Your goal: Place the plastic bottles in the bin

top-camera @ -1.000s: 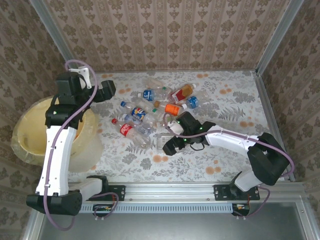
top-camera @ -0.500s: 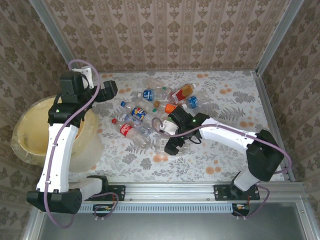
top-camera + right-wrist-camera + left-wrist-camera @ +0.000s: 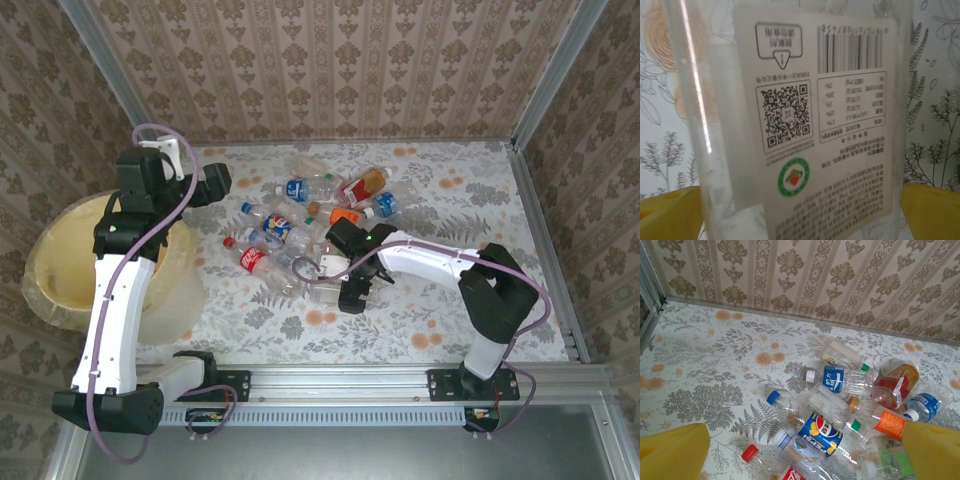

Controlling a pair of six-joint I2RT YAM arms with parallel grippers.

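Observation:
Several plastic bottles (image 3: 300, 215) lie heaped at the middle back of the flowered table: a Pepsi one (image 3: 277, 225) (image 3: 832, 432), a red Coca-Cola one (image 3: 255, 260), an orange-labelled one (image 3: 345, 217) (image 3: 890, 422), and a blue-labelled one (image 3: 297, 188) (image 3: 835, 380). My right gripper (image 3: 345, 290) (image 3: 800, 215) is low at the heap's near edge. It is open, and its yellow fingers (image 3: 670, 215) straddle a clear bottle with a white printed label (image 3: 325, 282) (image 3: 825, 125). My left gripper (image 3: 215, 182) (image 3: 805, 450) hangs open and empty left of the heap. The pale-yellow bin (image 3: 40, 290) stands at the table's left.
Wallpapered walls and metal frame posts (image 3: 545, 90) close in the back and sides. A rail (image 3: 340, 385) runs along the near edge. Bare tabletop (image 3: 470, 230) lies to the right of the heap and in front of it.
My right gripper has turned almost in place over the clear white-labelled bottle. The left arm has barely shifted.

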